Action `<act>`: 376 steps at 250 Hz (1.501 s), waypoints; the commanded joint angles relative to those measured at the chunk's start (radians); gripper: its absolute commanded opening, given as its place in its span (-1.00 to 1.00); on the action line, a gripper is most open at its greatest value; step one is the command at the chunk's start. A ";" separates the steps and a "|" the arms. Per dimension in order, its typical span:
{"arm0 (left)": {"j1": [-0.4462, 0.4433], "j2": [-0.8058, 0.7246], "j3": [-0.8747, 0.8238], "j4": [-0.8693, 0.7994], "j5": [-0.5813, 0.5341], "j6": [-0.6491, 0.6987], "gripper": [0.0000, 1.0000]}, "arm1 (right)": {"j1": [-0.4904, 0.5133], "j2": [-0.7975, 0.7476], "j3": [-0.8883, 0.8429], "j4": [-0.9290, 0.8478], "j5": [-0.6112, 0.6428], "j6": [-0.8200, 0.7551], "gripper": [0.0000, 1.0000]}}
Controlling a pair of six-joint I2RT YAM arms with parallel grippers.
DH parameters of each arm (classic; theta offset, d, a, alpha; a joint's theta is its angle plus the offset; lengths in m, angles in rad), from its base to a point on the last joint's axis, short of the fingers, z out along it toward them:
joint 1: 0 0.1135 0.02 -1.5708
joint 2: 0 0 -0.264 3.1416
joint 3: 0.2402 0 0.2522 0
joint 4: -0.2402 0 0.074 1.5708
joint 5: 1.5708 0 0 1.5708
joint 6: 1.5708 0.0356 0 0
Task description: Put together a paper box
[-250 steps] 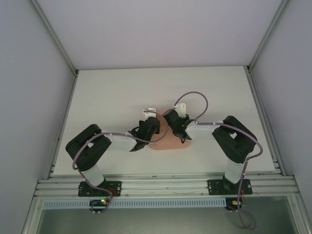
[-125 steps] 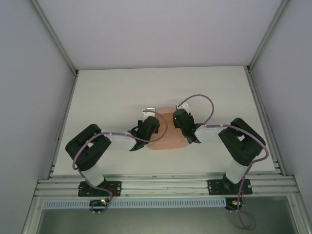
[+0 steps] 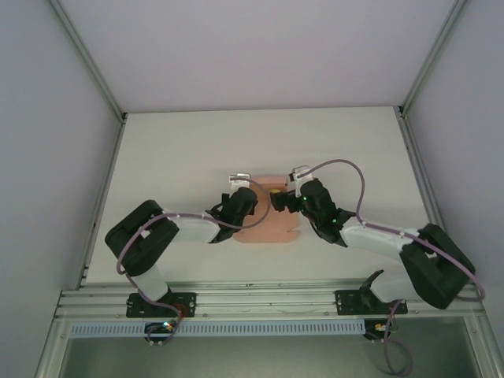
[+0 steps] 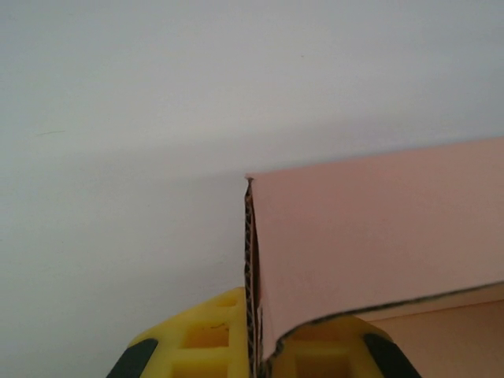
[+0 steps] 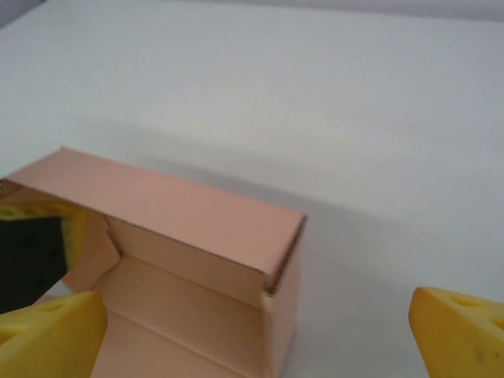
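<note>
At the middle of the counter (image 3: 197, 142), toward the arms, the paper box (image 3: 266, 219) stands partly formed, walls raised and top open. My left hand (image 4: 256, 350) is pinched tight on the edge of one wall. My right hand (image 5: 252, 327) hangs spread wide above the open box, gripping nothing. I judge the step to be setting the walls and flaps. The next move calls for the right hand to draw away and the left to let go of the box.

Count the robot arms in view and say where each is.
2. The left arm comes from the near left, left end effector shut on the paper box's wall. The right arm comes from the near right, right end effector open at the box.
</note>
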 commanded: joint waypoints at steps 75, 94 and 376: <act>0.205 -0.306 0.265 -0.656 0.570 0.578 -1.00 | -0.133 -0.546 -0.114 -0.386 0.218 0.196 0.99; 0.221 -0.330 0.338 -0.820 0.658 0.743 -1.00 | -0.163 -0.636 -0.126 -0.459 0.197 0.207 0.99; 0.060 0.483 0.969 -1.364 0.280 1.321 -1.00 | -0.294 -0.579 -0.086 -0.607 -0.015 0.154 0.99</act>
